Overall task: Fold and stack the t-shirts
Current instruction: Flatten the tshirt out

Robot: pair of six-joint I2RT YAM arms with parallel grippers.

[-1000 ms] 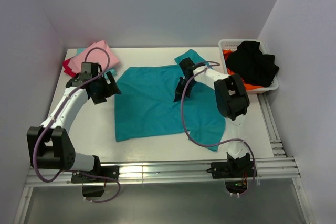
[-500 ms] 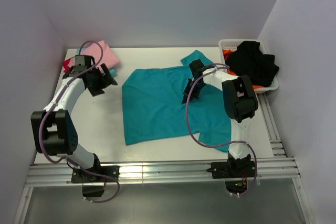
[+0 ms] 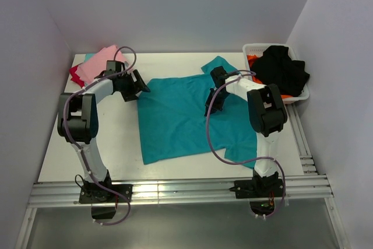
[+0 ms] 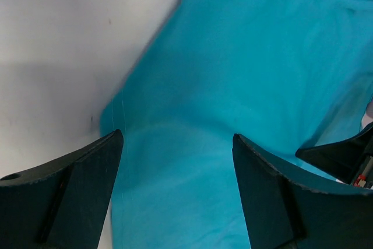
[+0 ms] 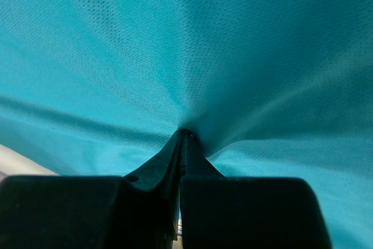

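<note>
Left gripper (image 4: 175,144): jaws spread wide, gripping nothing, over the 10 o'clock corner of the teal cloth t-shirt (image 3: 175,123).
Right gripper (image 5: 183,134): jaws pinched tight on a pucker of the shirt, toward its 2 o'clock.
Teal cloth t-shirt: spread mid-way across the white table (image 3: 111,138), creases radiating from the pinch.

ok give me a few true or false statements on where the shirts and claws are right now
1. The right claw is pinched shut on the teal t-shirt. True.
2. The left claw grips the teal t-shirt too. False: its jaws stand open over the shirt's edge, holding nothing.
3. The pink t-shirt lies at the far left corner of the table. True.
4. The white basket is empty. False: black cloth and orange cloth lie in it.
</note>
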